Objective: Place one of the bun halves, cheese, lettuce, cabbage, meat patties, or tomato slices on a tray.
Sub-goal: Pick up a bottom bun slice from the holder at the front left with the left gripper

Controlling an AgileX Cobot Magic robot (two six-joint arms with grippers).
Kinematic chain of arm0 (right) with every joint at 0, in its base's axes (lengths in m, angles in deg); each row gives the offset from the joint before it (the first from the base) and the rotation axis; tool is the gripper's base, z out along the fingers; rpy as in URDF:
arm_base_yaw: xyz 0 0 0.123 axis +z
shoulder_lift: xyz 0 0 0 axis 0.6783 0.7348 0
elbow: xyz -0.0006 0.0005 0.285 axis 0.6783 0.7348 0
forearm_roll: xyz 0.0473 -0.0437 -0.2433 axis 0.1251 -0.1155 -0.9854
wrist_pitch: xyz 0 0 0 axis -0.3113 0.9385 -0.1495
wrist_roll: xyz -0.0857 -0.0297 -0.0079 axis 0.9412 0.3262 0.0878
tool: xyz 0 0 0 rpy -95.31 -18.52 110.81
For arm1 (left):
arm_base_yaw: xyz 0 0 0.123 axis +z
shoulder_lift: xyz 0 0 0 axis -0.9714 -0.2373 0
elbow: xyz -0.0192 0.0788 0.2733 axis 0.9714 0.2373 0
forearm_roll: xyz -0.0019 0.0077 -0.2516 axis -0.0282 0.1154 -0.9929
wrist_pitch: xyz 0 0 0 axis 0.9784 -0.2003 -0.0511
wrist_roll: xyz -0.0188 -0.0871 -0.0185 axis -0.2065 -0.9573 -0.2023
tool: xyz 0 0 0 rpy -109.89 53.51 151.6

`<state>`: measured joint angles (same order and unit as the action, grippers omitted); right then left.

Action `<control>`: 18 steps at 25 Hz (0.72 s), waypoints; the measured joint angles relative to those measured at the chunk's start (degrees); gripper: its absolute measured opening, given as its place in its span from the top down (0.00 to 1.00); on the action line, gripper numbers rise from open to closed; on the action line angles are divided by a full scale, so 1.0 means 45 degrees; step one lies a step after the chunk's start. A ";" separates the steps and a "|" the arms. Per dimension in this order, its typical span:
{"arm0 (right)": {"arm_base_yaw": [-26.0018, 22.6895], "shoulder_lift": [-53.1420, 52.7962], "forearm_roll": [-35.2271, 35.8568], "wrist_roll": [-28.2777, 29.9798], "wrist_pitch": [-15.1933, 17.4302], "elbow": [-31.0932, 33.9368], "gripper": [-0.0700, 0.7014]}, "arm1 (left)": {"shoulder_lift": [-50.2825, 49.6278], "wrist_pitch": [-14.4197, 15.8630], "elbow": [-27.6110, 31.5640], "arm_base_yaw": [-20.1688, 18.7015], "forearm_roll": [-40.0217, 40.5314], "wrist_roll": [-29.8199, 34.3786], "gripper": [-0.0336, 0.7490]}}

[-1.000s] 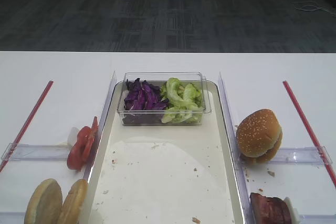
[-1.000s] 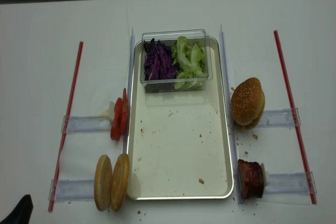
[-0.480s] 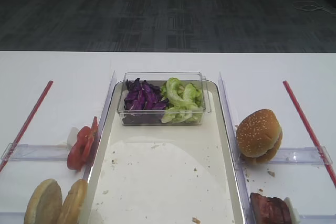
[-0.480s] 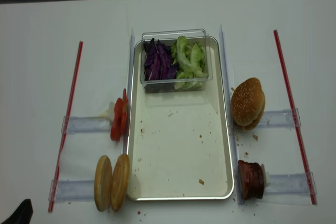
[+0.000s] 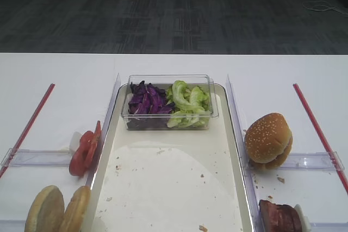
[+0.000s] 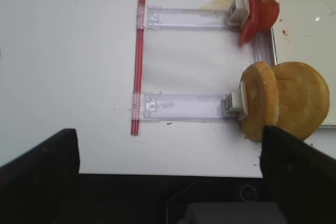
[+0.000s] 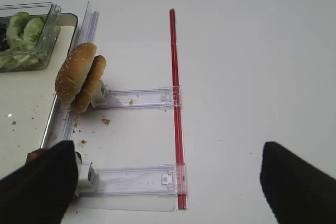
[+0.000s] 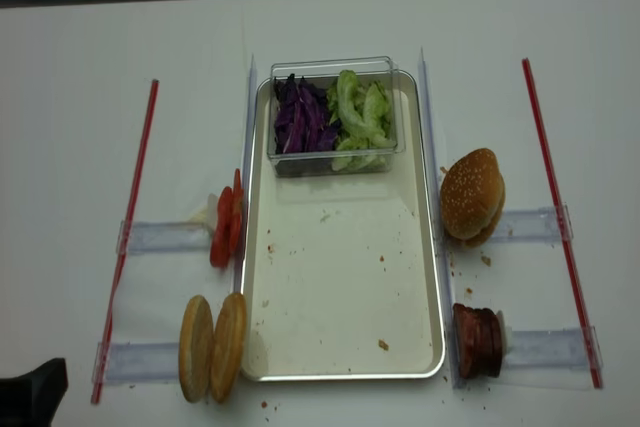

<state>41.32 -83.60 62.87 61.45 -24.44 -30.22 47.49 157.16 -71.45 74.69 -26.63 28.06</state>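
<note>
Almost nothing on the table has shifted over the last second; only the dark tip of the left gripper [image 8: 30, 392] at the bottom-left corner of the overhead view has changed position slightly. Its two fingers [image 6: 299, 166] frame the bottom of the left wrist view, spread wide apart with nothing between them. The right gripper [image 7: 173, 182] is likewise spread and empty, hovering over bare table beside a red strip [image 7: 176, 108].

The tray [image 8: 345, 372] lies lengthwise down the middle of the table, bare apart from crumbs and a clear plastic box [image 8: 332, 67] at its far end holding the cabbage [image 8: 298, 122] and the lettuce [image 8: 360, 125].

The bun halves [image 8: 212, 347] stand on edge, side by side, just outside the tray's near-left corner. From the left wrist camera they [image 6: 286, 100] sit ahead and to the right of the gripper, near the right-hand finger, faces turned sideways. The left arm looks clearly nearer to them, so a forward and rightward reach seems needed.

The tomato slices [image 8: 226, 227] stand further along the tray's left edge. The meat patties [image 8: 478, 342] and a whole sesame bun [image 8: 472, 195] sit off the right edge.
</note>
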 joint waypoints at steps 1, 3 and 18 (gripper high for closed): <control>0.0000 0.0000 0.0000 0.0000 0.0000 0.0000 0.01 | -0.0400 0.0000 -0.0138 -0.0008 0.0000 -0.0034 0.13; 0.0000 0.0000 0.0000 0.0000 0.0000 0.0000 0.01 | -0.1069 -0.0024 -0.0354 -0.0029 0.0000 -0.0062 0.14; 0.0000 0.0000 0.0000 0.0000 0.0000 0.0000 0.01 | -0.5188 -0.0151 -0.1441 -0.0029 0.0000 -0.0062 0.24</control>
<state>41.32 -83.60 62.87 61.45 -24.44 -30.22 24.14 156.48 -77.94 74.55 -26.63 27.78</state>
